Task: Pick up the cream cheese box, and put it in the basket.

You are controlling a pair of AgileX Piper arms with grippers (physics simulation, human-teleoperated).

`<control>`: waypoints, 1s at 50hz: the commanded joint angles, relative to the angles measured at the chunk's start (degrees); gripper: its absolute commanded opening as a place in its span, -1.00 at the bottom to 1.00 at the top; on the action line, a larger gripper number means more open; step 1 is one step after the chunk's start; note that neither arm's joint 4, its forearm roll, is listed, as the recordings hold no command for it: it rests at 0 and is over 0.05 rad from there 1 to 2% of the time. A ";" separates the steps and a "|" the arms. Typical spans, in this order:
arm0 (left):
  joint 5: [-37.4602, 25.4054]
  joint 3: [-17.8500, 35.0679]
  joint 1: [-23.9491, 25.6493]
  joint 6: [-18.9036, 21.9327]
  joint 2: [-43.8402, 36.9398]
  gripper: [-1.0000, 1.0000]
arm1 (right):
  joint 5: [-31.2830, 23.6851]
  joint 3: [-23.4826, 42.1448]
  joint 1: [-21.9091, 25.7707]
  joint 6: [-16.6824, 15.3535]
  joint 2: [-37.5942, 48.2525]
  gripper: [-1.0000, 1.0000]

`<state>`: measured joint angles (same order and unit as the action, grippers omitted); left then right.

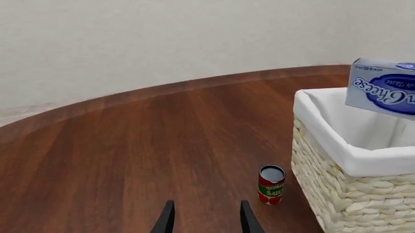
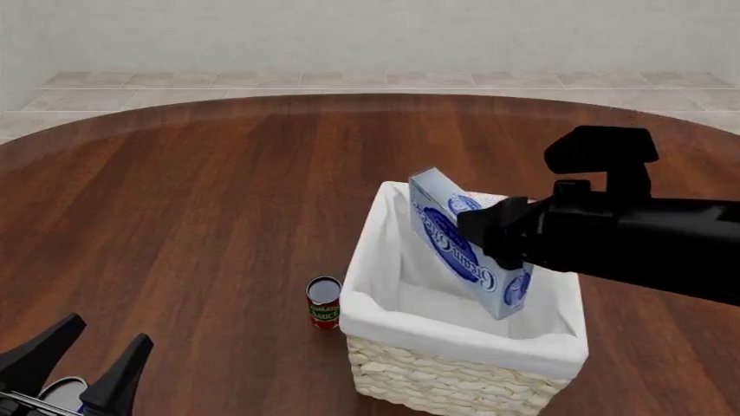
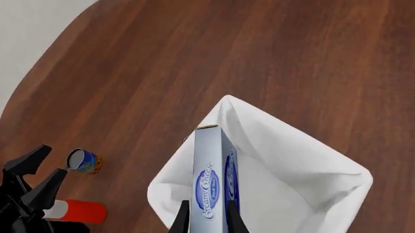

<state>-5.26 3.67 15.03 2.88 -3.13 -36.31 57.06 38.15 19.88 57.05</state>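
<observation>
Cream cheese box held above basket; release outstanding.

Left to right, taking the basket (image 2: 463, 347) as landmark: the left hand (image 2: 75, 364) sits well to the basket's left, low over the wood surface (image 2: 173, 199), fingers apart and holding nothing. A tomato sauce can (image 2: 324, 302) stands upright just beside the basket's left wall. The cream cheese box (image 2: 463, 243) is tilted over the basket's opening, its lower end inside the white liner's rim, not visibly resting on the bottom. The right hand (image 3: 207, 218) reaches in from the basket's right, pointing downward, clamped on the box's broad faces. Judgement: pickup and carry complete; lowering and letting go remain.
</observation>
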 commanded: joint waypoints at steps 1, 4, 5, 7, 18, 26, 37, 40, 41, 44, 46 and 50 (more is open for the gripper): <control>0.54 -0.44 0.04 0.02 0.01 1.00 | 0.66 0.20 -0.40 -0.52 1.27 -1.00; 0.17 -0.19 0.09 -0.03 0.12 1.00 | 0.66 0.30 -0.31 -1.04 1.56 -1.00; 0.05 -0.18 0.08 0.01 0.23 1.00 | 0.69 0.29 -0.25 -1.02 1.63 -1.00; -0.28 0.06 0.07 -0.09 0.34 1.00 | 0.70 0.29 -0.18 -0.88 1.73 -1.00; 0.01 0.02 0.37 -0.09 -0.10 1.00 | 0.74 -0.08 -0.88 -1.46 1.96 -1.00; 0.33 -0.17 0.42 -0.01 -0.36 1.00 | 1.90 -1.54 -0.83 -1.04 2.04 -1.00; 0.51 -0.33 0.39 -0.06 -0.43 1.00 | 3.72 -3.99 -0.12 -0.02 2.24 -1.00; 0.48 -0.28 0.44 -0.07 -0.44 1.00 | 4.03 -4.53 -0.16 0.09 2.13 -1.00; 0.44 -0.29 0.45 -0.04 -0.38 1.00 | 4.13 -4.66 -0.28 0.07 2.10 -1.00; 0.29 -0.15 0.41 -0.06 -0.38 1.00 | 4.30 -5.09 -0.41 0.14 1.95 -1.00; 0.21 -0.04 0.41 -0.02 -0.41 1.00 | 4.28 -5.17 -0.52 -0.06 1.92 -1.00; 0.18 0.01 0.47 0.00 -0.42 1.00 | 4.32 -5.29 -0.75 -0.09 1.81 -1.00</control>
<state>-5.00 3.55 15.45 2.84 -3.49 -32.39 53.21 37.53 18.96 58.97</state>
